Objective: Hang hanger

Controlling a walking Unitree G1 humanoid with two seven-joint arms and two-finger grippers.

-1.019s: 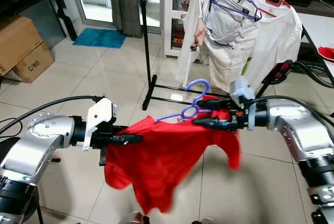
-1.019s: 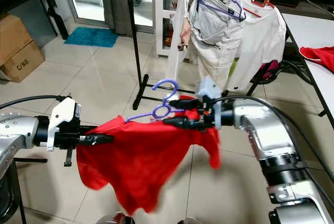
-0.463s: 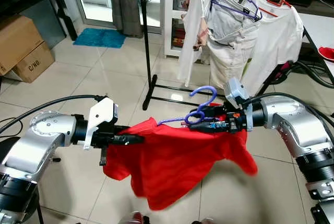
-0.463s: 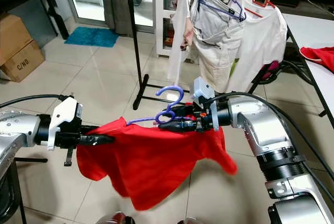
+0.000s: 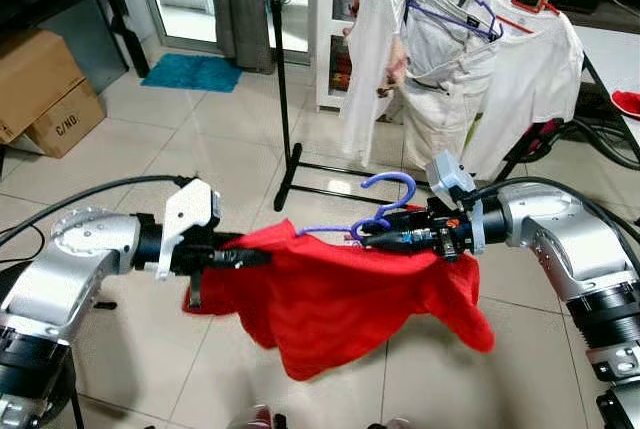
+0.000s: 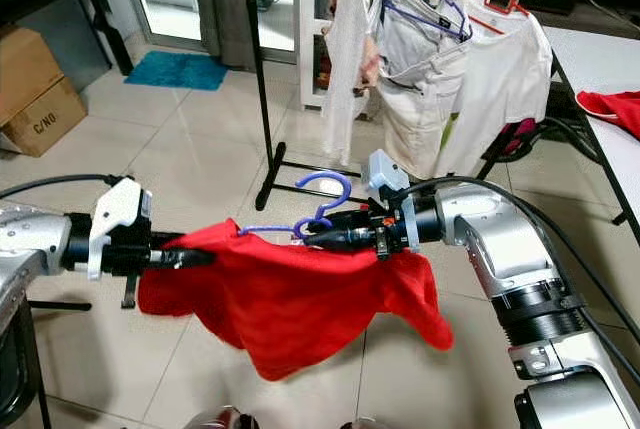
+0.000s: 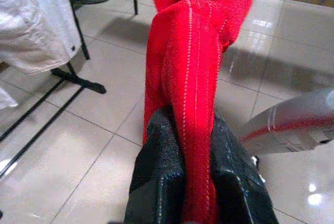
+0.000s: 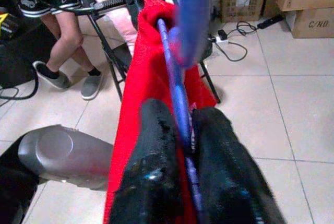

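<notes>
**Shirt stretched flatter, hanger lower**

Red shirt point(image 5: 340, 294) now spreads wider between the grippers; its hem hangs less far down than a second ago. Right gripper point(image 5: 372, 240) has rolled, so the purple hanger point(image 5: 372, 211) hook leans a little flatter. Left gripper point(image 5: 250, 258) has shifted slightly up and left.

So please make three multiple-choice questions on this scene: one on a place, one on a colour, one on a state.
1. Where is the red cloth garment?
A. on the floor
B. stretched between both grippers
C. on the rack

2. What colour is the plastic hanger in it?
A. purple
B. green
C. black

3. How is the left gripper?
A. open
B. shut on the garment
C. shut on the hanger

Answers: 1 B, it spans from the left gripper to the right gripper. 2 A, the hook is purple. 3 B, red fabric is pinched between its fingers.
</notes>
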